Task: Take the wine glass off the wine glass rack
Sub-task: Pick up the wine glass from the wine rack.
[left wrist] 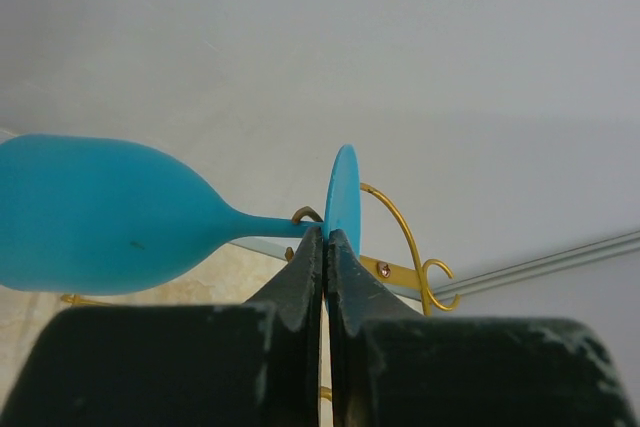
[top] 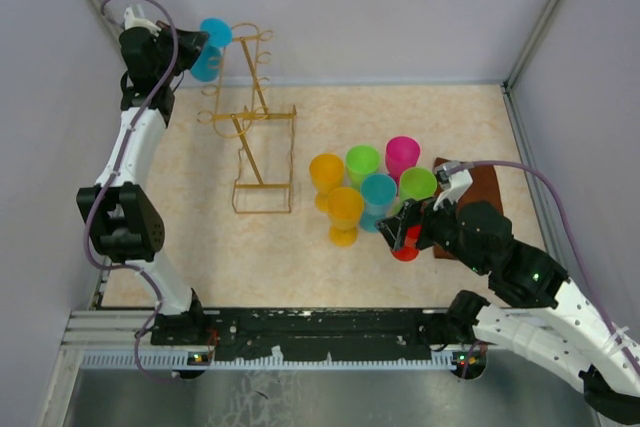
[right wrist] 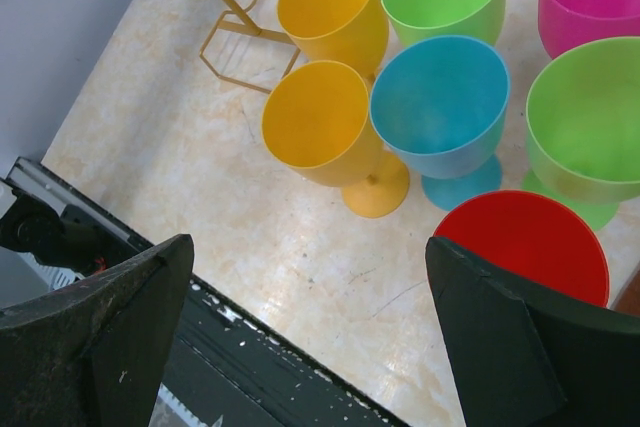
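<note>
A blue wine glass (top: 211,45) lies sideways at the top left arm of the golden wire wine glass rack (top: 262,137). In the left wrist view its bowl (left wrist: 100,212) points left and its stem passes a small rack hook (left wrist: 305,214). My left gripper (left wrist: 327,237) is shut on the thin edge of the glass's round foot (left wrist: 343,192). In the top view that gripper (top: 190,50) is high at the back left. My right gripper (right wrist: 308,247) stands wide open over the coloured glasses with nothing between its fingers.
Several coloured glasses stand upright right of the rack: two orange (top: 345,209), two green (top: 363,162), a blue one (top: 379,192), a pink one (top: 402,154) and a red one (right wrist: 525,247) by my right gripper (top: 405,237). A brown board (top: 482,190) lies at the right.
</note>
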Robot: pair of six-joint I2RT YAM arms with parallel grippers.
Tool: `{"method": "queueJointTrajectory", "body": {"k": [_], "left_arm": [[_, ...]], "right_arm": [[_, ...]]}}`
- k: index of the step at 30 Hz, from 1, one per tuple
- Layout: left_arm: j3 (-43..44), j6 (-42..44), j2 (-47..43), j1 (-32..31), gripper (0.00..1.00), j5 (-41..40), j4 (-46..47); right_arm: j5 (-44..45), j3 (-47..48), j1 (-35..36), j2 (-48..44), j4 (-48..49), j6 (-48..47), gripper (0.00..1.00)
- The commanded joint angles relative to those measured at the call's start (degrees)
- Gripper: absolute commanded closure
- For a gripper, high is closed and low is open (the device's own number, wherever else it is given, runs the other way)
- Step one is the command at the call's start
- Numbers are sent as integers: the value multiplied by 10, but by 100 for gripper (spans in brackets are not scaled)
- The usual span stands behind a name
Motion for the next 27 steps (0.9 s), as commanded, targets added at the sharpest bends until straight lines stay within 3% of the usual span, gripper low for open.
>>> {"method": "queueJointTrajectory", "body": {"k": [1,20,27], "left_arm": [[19,9,-19,4,99,-22,7],[-14,-57,-47,7,100,-24,47],[-23,-41,-60,8,100,-50,35]], "right_arm": [[1,12,4,2,28,4,1],[3,16,4,-1,21,3,1],[3,16,4,-4,19,3,1]]}}
